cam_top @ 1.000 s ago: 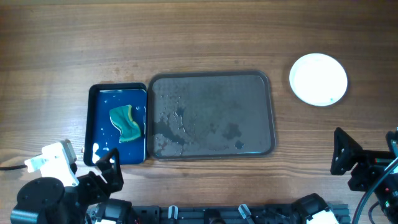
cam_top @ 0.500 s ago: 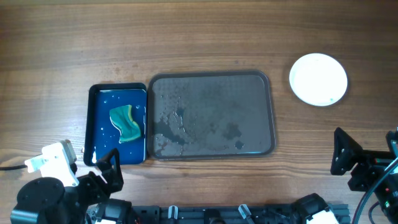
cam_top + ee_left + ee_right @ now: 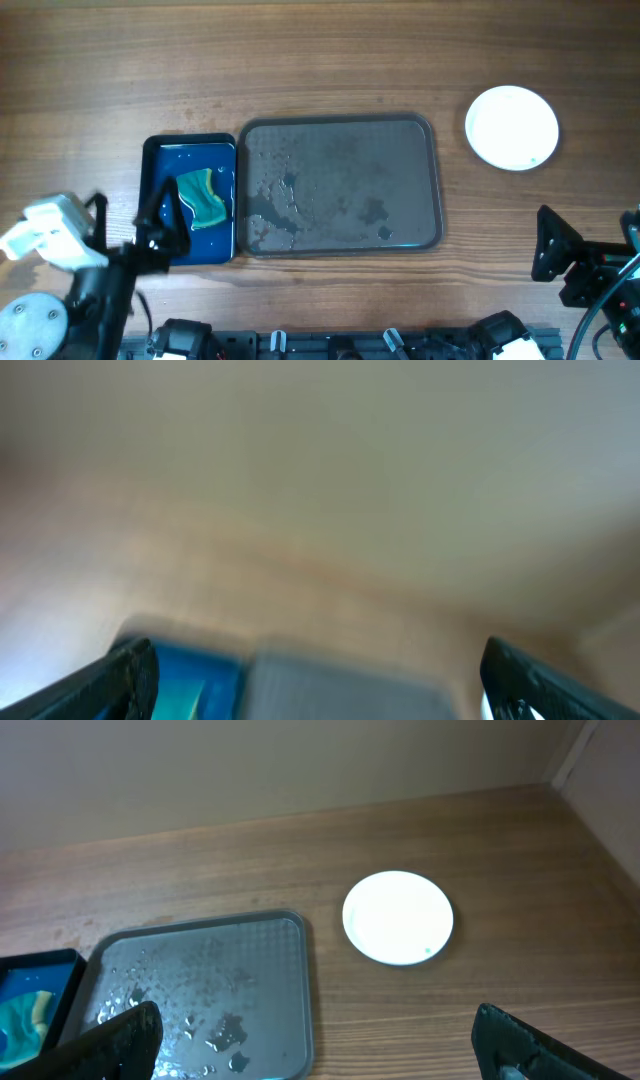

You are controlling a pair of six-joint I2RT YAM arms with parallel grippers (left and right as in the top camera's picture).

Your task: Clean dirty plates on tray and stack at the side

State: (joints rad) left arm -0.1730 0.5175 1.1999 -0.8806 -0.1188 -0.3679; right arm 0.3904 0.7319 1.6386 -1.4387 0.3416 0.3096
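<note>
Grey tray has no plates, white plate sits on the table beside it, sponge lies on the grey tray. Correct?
No. The overhead view shows the sponge lying in the blue tray, not on the grey tray. The rest holds: no plates on it, white plate beside it.

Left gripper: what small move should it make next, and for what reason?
Probably lower the open left gripper to the blue tray and grip the sponge there. The grey tray holds only water drops, no plate, and the white plate beside it looks clean, so only the grey tray seems left to wipe.
</note>
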